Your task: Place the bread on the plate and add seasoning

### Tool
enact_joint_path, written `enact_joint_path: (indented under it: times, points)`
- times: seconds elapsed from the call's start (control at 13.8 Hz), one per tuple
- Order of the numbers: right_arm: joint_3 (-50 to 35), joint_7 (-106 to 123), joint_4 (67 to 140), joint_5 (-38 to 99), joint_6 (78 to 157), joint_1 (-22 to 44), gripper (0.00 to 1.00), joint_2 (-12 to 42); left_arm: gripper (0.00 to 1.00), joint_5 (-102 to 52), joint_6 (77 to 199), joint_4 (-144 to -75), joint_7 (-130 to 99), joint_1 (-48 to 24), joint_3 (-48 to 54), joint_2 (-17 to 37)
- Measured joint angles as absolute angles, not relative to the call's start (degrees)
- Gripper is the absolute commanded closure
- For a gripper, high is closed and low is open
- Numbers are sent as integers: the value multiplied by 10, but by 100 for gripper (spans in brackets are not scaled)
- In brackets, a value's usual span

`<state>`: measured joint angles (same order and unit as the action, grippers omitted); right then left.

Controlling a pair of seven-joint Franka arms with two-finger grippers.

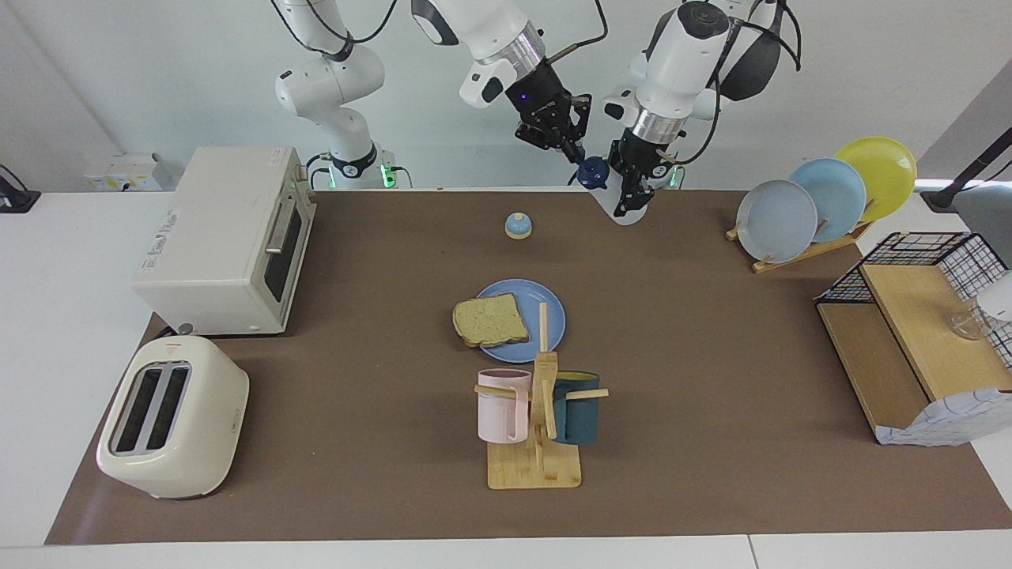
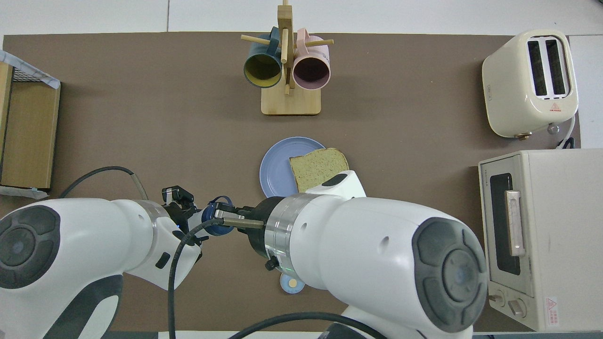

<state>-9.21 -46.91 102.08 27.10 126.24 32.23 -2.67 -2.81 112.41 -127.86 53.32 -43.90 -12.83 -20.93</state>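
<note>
Left hand point(image 1: 628, 183) clamped the bottle point(image 1: 623, 207) body, held in the air over the robots' edge of the table point(image 1: 711, 332), its long axis tilted, cap point(image 1: 591, 171) up and toward the right arm. Right hand point(image 1: 571, 146) pinched shut on that cap, arm angling down. Bread point(image 1: 491, 320) lay flat on the plate point(image 1: 545, 312) at mid-table, overhanging its rim.

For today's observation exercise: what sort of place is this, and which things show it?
Probably a robotics lab set up as a mock kitchen: a toaster, a toaster oven and a mug rack stand on a brown mat under two robot arms.
</note>
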Motion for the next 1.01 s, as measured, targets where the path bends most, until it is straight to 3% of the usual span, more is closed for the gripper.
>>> enact_joint_path:
  times: [1.01]
  points:
    - [-92,-511,1028,366,1310,282,100,-26,100,-28,1129,-1283,528,-441,-123,-211]
